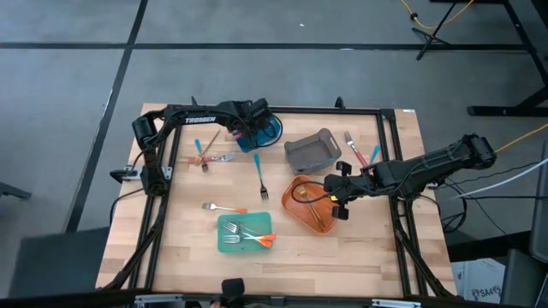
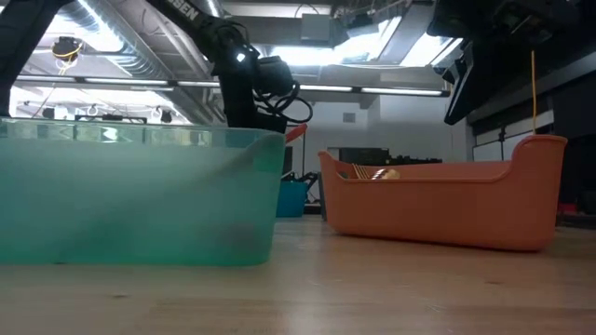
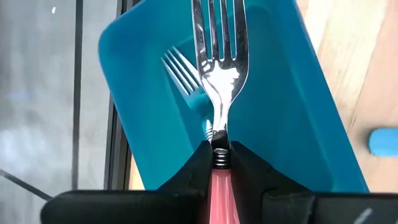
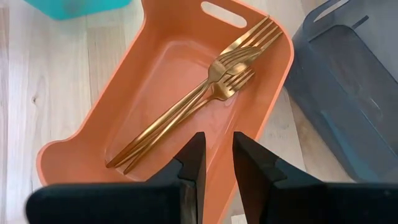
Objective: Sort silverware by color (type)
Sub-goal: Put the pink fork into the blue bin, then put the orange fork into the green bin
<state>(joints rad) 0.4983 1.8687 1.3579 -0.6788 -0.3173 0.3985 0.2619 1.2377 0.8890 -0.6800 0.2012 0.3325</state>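
The left claw (image 3: pixel 221 163) is clamped on the pink fork (image 3: pixel 219 74) by its handle; the fork looks light, stiff and slippery. The right claw (image 4: pixel 217 163) stands a little apart, empty, at 3 o'clock.

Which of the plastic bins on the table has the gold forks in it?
The orange plastic bin under the right gripper holds the all-gold forks. The grey plastic bin beside it looks empty, and the blue plastic bin holds a silver-tined fork.

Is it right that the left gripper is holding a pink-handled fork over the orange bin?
Not quite. The left gripper does hold the pink-handled fork, but over the blue bin, as the left wrist view shows. The orange bin sits under the right gripper.
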